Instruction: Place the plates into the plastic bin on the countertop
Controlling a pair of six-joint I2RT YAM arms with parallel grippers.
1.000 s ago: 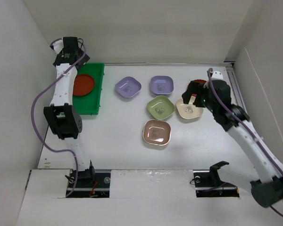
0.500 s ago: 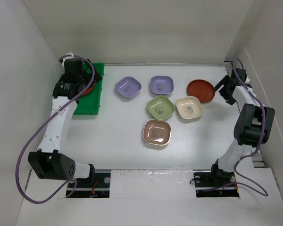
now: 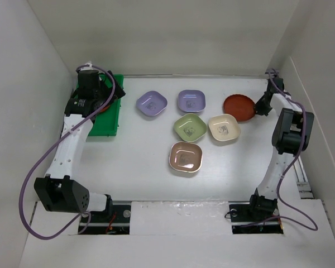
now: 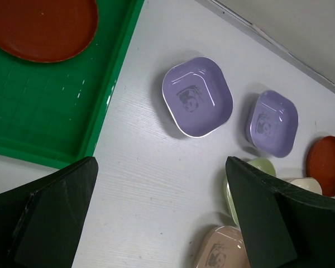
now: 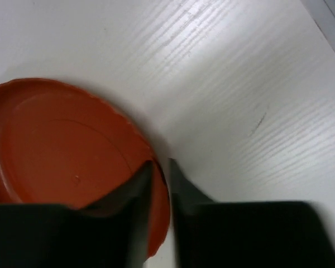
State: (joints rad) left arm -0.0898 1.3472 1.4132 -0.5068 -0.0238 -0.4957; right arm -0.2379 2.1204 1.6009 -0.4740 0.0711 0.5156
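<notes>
Closure is what has changed. Half a second ago the right gripper (image 5: pixel 159 167) was held wide, apart from and to the right of the round red-brown scalloped plate (image 5: pixel 61 151). Now its fingers are drawn to a narrow gap over that plate's right rim, one inside and one outside, so the rim appears to be pinched. The plate is seen flat on the white countertop (image 3: pixel 139 162) at the far right, not lifted. A grasp is judged to be under way, with the carry to the bright green shallow plastic bin (image 3: pixel 114 120) at the far left yet to be made.

The left gripper (image 4: pixel 161 162) is held fully spread above the bin's right side, with nothing between its fingers.

Seven plates are counted. One, a second round red-brown plate (image 4: pixel 39 25), is laid in the bin. Six are on the countertop:
- the pinched round plate
- a left lavender dish (image 3: pixel 151 104)
- a right lavender dish (image 3: pixel 191 101)
- one green rounded-square dish (image 3: pixel 190 127)
- one cream rounded-square dish (image 3: pixel 224 128)
- one pinkish-tan rounded-square dish (image 3: pixel 185 157), nearest

One bin and two grippers are counted.
</notes>
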